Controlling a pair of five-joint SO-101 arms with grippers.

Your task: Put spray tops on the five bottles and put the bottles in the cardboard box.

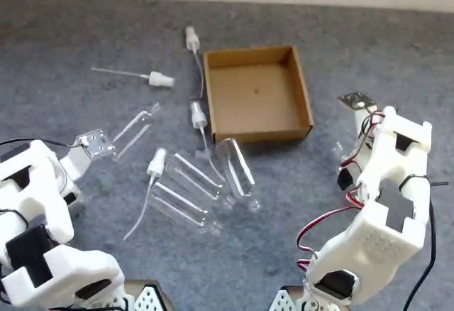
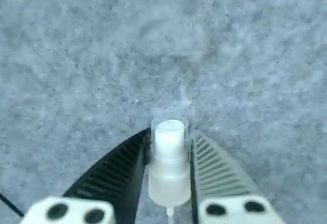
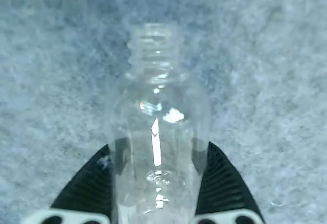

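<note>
In the high view we count one cardboard box [image 1: 269, 135], open side up, far of centre on the grey carpet [image 1: 71, 41]. Four spray tops lie loose to its left. One [image 1: 191, 38] is just beside its far left corner. One [image 1: 162, 79] lies further left, with its dip tube pointing away from the box. One [image 1: 198, 116] lies by the near left corner, and one [image 1: 156, 162] is nearer us.

Four clear bottles lie on their sides with no tops on. A slim one [image 1: 133, 135] is close to the left arm [image 1: 35, 204]. Two slim ones [image 1: 193, 176] [image 1: 177, 208] lie side by side. A wider one [image 1: 236, 169] has its end just beside the box's near wall.

The left arm sits folded low at the near left corner. The right arm [image 1: 386, 204] stands at the near right, with its wrist just right of the box.

In the left wrist view we see the left gripper [image 2: 170, 137] clamped on a fifth spray top [image 2: 168, 157], white with a clear cap. Its head points outward above the carpet.

In the right wrist view we see the right gripper [image 3: 161, 150] squeezing the body of a fifth bottle [image 3: 161, 116]. The bottle's threaded neck is bare and points away from the jaws, over the carpet.
</note>
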